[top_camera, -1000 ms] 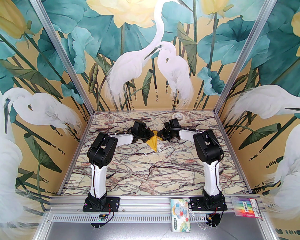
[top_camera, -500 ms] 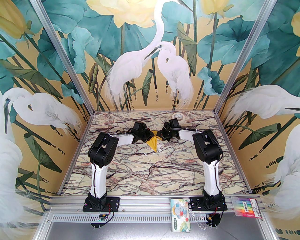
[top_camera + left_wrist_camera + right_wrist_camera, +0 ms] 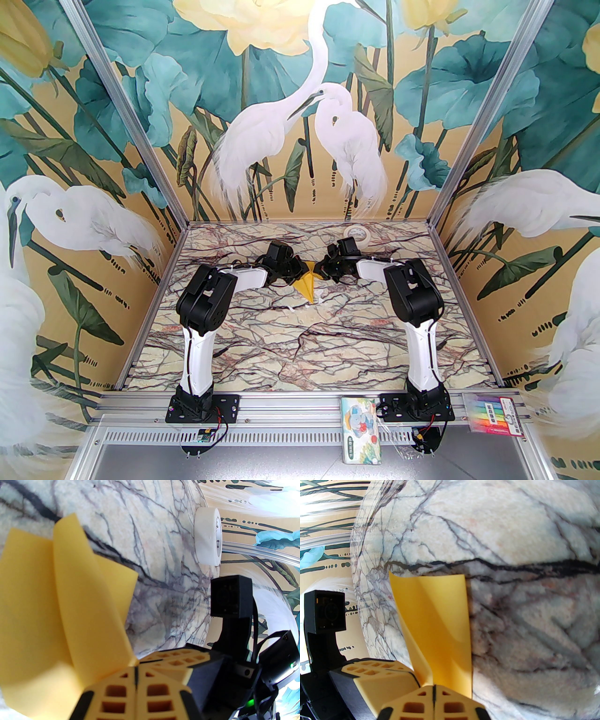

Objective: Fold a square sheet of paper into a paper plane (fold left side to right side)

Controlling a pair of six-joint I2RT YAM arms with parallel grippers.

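The paper plane point(image 3: 306, 284) is resting on the table between the two sets of jaws, its upper end caught where they are meeting and its pointed end reaching away from them along the marbled table point(image 3: 300, 347). From the left wrist camera the yellow paper point(image 3: 58, 611) is fanning out from the fingertips in several curved layers, one flap standing up ahead of the others. From the right wrist camera it point(image 3: 438, 620) is showing as a narrower strip with a soft crease down its length, rising straight out of the tips.

The left gripper point(image 3: 299, 273) is pressing its jaws together with the paper's edge pinched at their very tip point(image 3: 136, 675). The right gripper point(image 3: 318, 271) is doing the same from the opposite side, its jaws shut on the paper where it is entering them point(image 3: 433, 691) (no gap is showing between either pair of pads). The two sets of fingertips are sitting just beside each other, nearly nose to nose, with the paper's end between them.

Beyond the jaws, on the far side, a cream tape roll point(image 3: 357, 233) is lying on the table near the back wall, well apart from the paper. Both arms are reaching inward from their bases, elbows raised.
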